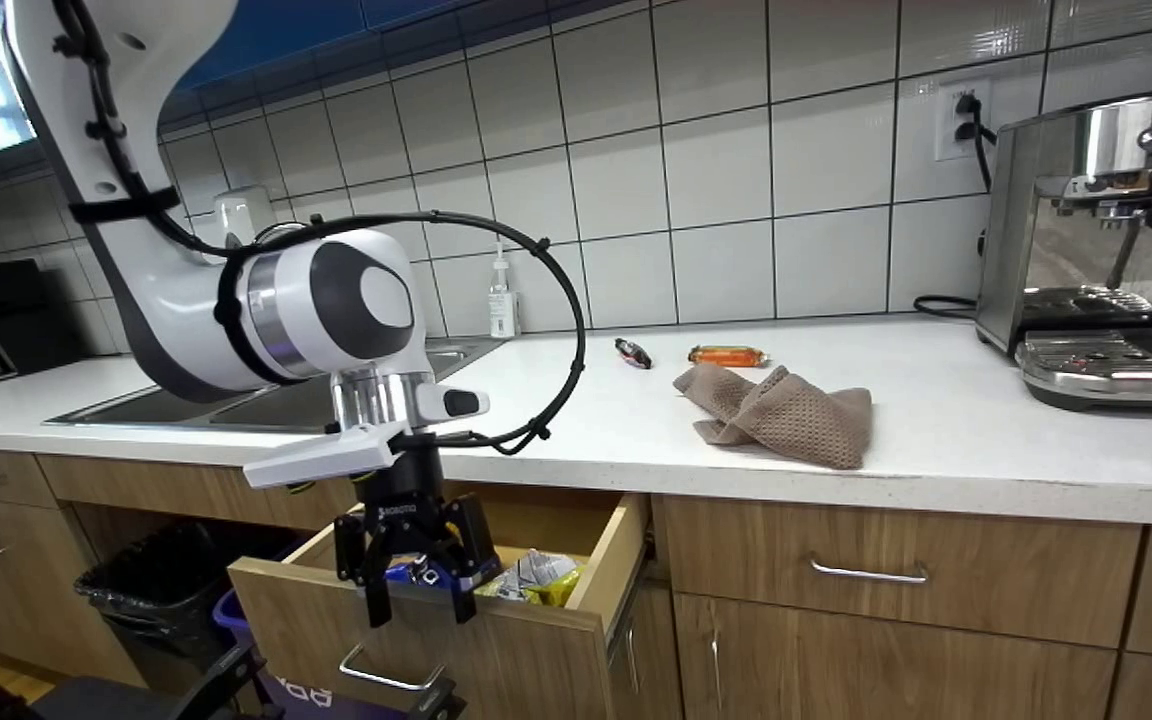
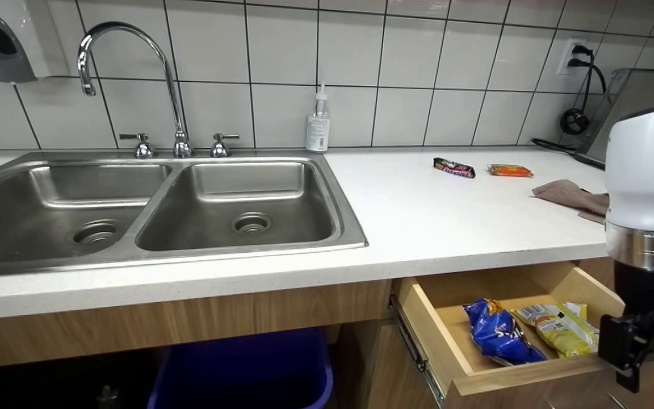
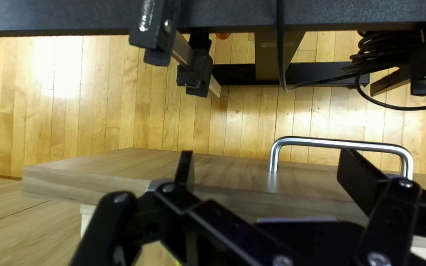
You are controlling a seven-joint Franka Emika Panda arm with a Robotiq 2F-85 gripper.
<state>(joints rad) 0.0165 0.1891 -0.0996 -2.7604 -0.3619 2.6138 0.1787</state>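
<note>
In an exterior view, my claw hangs with jaws spread wide at the front of a pulled-out drawer, masking part of its inside; whether I touch its wood-grain face, I cannot tell. A rumpled, waffle-textured brown cloth lies on the smooth white surface.

In an exterior view, the right edge crops my claw, while a crinkled, glossy blue bag and a yellow-green bag lie inside the drawer.

In the wrist view, the drawer's rounded metal handle stands near my claw, which hides one end; a dark, speckled slab, cut off above, overhangs the plank floor.
</note>
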